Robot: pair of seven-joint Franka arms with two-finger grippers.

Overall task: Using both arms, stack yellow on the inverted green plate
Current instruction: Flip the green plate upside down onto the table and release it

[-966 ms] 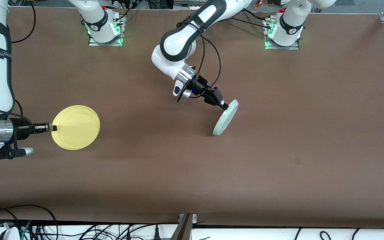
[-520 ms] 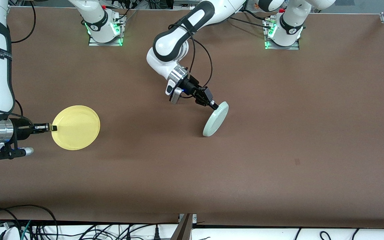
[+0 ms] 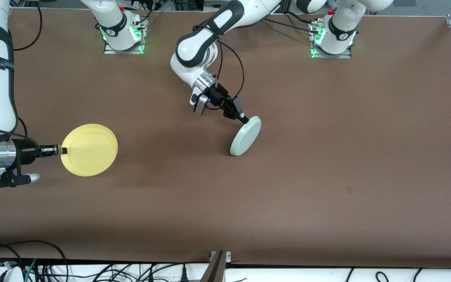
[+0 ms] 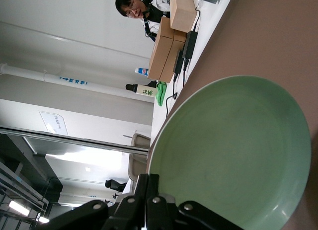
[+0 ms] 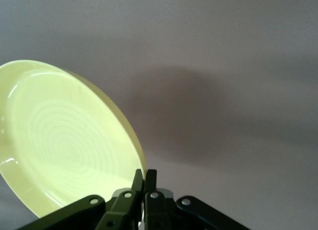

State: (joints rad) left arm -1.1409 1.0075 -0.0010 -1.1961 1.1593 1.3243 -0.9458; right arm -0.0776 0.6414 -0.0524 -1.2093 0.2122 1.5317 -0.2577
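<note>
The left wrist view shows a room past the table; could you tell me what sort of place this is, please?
Probably a robotics lab or workshop: a brown table with arm bases bolted on, cardboard boxes and a seated person at a side bench, cables along the edge.

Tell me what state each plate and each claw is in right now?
green plate: tilted steeply on edge, held by its rim over the middle of the table.
yellow plate: roughly level, right way up, gripped at its rim at the right arm's end of the table.
left gripper: shut on the green plate's rim.
right gripper: shut on the yellow plate's rim.
</note>
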